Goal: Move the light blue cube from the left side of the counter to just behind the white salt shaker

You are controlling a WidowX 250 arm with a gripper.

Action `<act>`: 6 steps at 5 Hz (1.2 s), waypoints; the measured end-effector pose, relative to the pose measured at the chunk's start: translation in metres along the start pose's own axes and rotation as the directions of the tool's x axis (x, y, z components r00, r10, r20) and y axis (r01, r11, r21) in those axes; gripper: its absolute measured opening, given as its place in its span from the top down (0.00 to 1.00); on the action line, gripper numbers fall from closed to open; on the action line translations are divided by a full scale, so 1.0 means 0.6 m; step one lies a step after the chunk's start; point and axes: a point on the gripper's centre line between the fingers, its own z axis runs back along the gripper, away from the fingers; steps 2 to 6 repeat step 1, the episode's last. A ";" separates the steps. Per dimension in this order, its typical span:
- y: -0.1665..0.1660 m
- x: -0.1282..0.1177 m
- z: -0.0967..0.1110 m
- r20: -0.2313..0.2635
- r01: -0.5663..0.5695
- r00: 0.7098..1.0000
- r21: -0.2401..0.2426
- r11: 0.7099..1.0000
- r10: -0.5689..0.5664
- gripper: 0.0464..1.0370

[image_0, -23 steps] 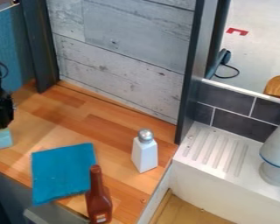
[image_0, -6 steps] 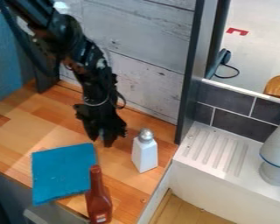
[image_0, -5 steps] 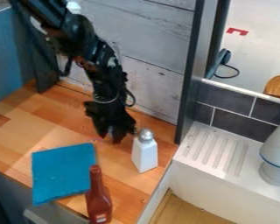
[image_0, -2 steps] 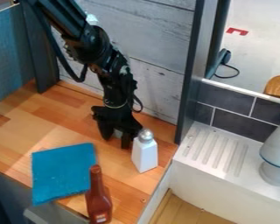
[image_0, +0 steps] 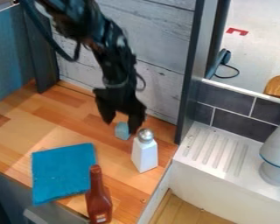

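Black arm (image_0: pixel 110 43) cut off at eleven o'clock, blue block (image_0: pixel 122 131) partly hidden by gripper (image_0: pixel 120 127), brown thing (image_0: pixel 278 86) cut off near three o'clock

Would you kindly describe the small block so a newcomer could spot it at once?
On the wooden counter, find the silver-topped white shaker. Up and left of it in the view, by the open black gripper, is the small block: pale blue, shorter than the shaker and paler than the flat blue cloth.

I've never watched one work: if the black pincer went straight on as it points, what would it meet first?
Probably the pale blue block, just below the open pincer, though depth is hard to judge.
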 end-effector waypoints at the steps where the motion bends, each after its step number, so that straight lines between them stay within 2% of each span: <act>1: 0.028 -0.013 0.089 0.063 -0.035 0.997 -0.040 0.999 0.037 0.03; 6: 0.028 -0.013 0.089 0.063 -0.035 0.997 -0.040 0.999 0.037 0.03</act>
